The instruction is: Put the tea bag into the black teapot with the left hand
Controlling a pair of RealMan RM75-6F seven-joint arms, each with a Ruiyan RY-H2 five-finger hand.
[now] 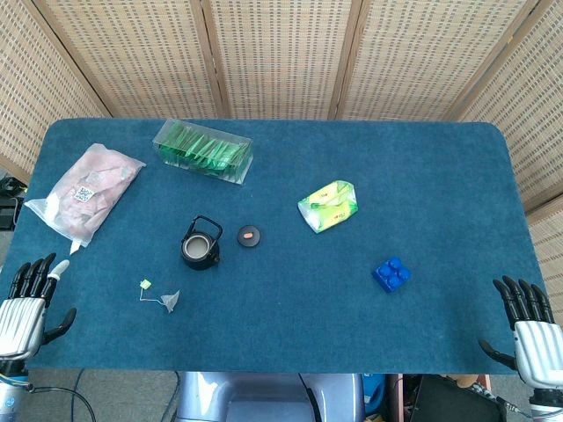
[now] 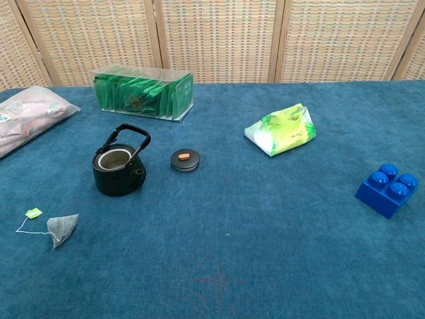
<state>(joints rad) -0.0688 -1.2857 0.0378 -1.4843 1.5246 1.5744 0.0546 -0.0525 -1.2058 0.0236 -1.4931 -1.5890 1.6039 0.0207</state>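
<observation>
The black teapot (image 1: 201, 245) (image 2: 119, 168) stands uncovered on the blue table, handle up. Its lid (image 1: 249, 236) (image 2: 185, 159) lies just to its right. The tea bag (image 1: 170, 301) (image 2: 62, 228), a grey pyramid with a thin string and a yellow-green tag (image 1: 145, 284) (image 2: 33, 212), lies in front of the pot toward the left. My left hand (image 1: 26, 306) hovers over the table's front left corner, fingers apart and holding nothing, well left of the tea bag. My right hand (image 1: 528, 323) is at the front right corner, also open and empty. Neither hand shows in the chest view.
A clear box of green tea packets (image 1: 204, 150) (image 2: 143, 92) stands at the back left. A pink plastic bag (image 1: 84, 190) (image 2: 26, 115) lies at the far left. A yellow-green pouch (image 1: 329, 205) (image 2: 281, 129) sits mid-table, and a blue toy brick (image 1: 391, 273) (image 2: 387, 190) at the right.
</observation>
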